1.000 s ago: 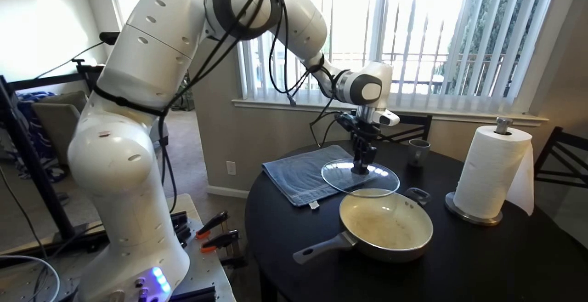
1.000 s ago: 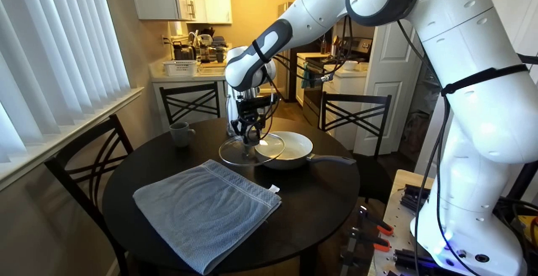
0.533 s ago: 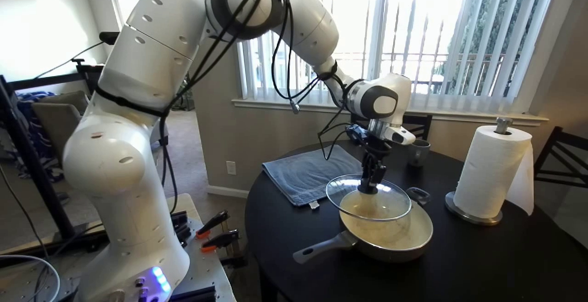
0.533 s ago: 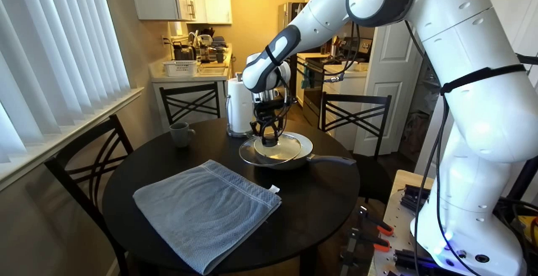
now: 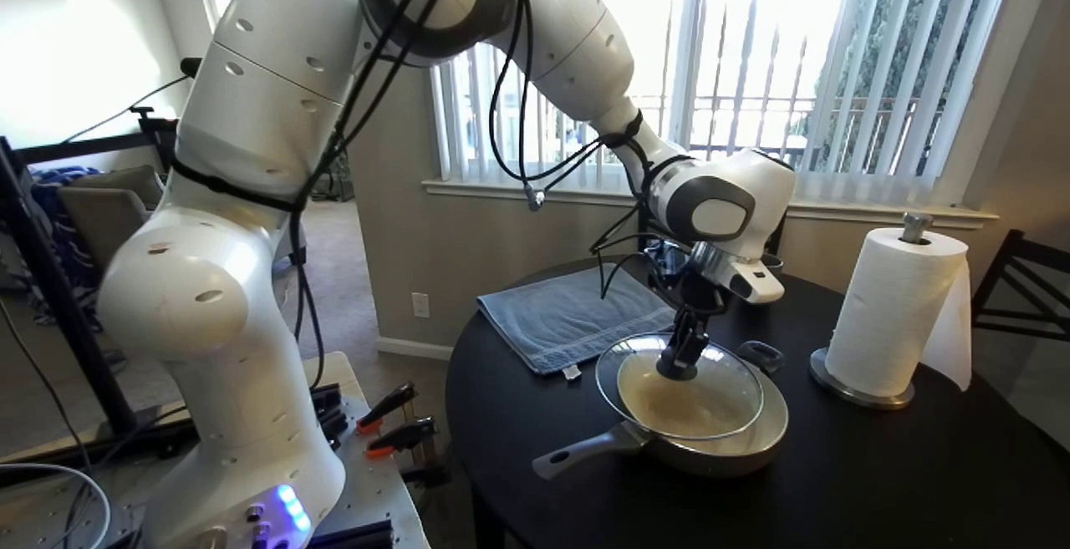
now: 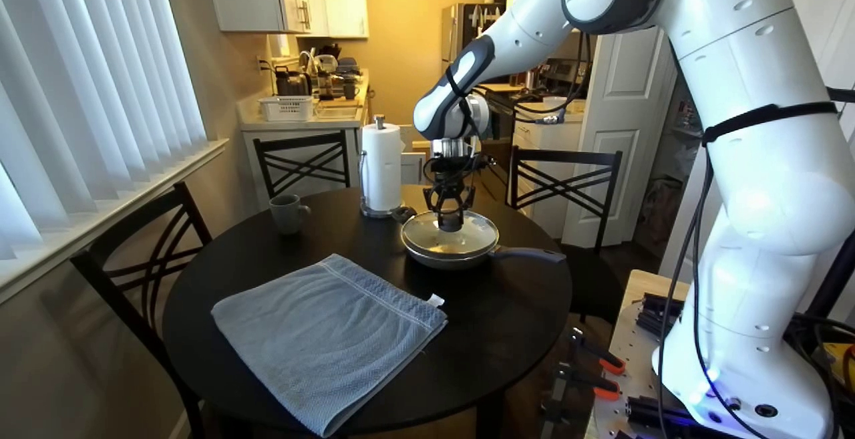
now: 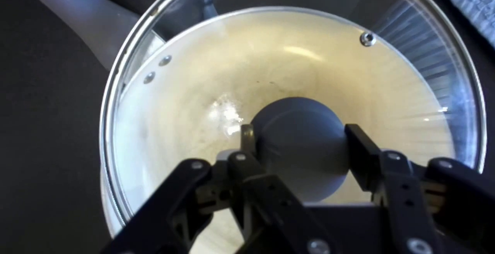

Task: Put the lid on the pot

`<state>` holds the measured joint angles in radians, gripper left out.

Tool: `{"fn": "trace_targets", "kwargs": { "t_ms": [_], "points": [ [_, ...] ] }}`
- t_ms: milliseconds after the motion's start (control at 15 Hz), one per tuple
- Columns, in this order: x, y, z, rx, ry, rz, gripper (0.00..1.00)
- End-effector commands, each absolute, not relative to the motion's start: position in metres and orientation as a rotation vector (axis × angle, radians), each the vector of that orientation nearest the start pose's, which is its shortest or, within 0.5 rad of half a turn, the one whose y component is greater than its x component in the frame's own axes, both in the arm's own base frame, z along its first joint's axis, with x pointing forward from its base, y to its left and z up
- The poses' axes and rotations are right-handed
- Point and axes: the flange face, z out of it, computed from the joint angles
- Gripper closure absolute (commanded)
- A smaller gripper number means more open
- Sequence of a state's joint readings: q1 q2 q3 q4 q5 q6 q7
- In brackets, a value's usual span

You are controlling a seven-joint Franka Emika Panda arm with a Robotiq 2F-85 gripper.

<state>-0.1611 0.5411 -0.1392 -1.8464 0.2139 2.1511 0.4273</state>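
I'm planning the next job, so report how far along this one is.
Done: the lid is gripped, fingers closed on its knob. In hand: it is held over the pan, looking off-centre in an exterior view, so probably not seated. Left: likely centring and lowering it, then letting go.

In an exterior view, a camera looks down across the round black worktop [image 5: 878, 474] toward white vertical window blinds [image 5: 844, 56]; in an exterior view, a camera faces the yellow-walled kitchen [image 6: 402, 58]. Both stand back, sharing worktop and white robot arm [image 5: 251, 139]. The wrist view peers down past the black two-fingered claw [image 7: 298, 145], close above the round clear metal-rimmed lid [image 7: 278, 80].
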Motion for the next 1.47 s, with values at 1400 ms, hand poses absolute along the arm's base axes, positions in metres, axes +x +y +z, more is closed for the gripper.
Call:
{"fn": "trace_targets", "kwargs": {
  "t_ms": [1400],
  "points": [
    [0.599,-0.179,0.26,-2.719,1.287,0.306,0.66]
  ]
}}
